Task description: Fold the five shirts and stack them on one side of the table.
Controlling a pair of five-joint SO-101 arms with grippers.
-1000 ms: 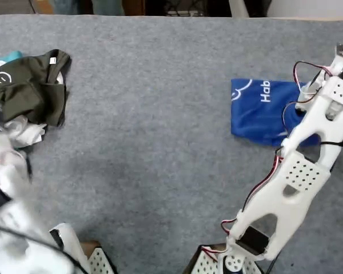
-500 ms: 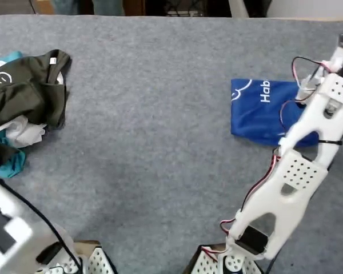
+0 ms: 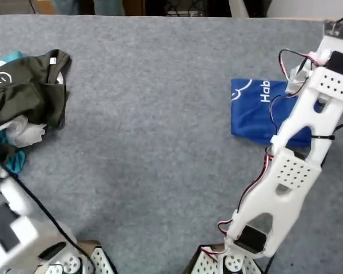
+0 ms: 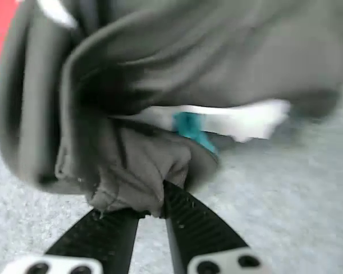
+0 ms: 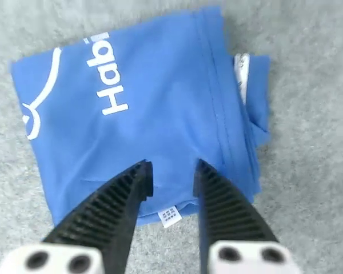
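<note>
Olive cloth bunches in my left gripper (image 4: 154,208), which is clenched on a fold of the olive shirt (image 3: 28,85). That shirt tops a loose pile at the left edge of the table (image 3: 148,142), lying over a white shirt (image 3: 26,132) and a teal shirt (image 3: 14,160). Across the table, the blue shirt (image 3: 254,111) lies folded flat near the right edge. My right gripper (image 5: 171,171) hangs just above its hem, jaws apart, holding nothing. One shirt looks done, and the pile waits. I judge the fabric light, limp and apt to drag its neighbours along. A pinch on a single layer at a hem or shoulder seam should lift the olive shirt free. A grab in the bunched middle would likely bring the white one too. Whether the present pinch holds one layer or several, I cannot tell.
</note>
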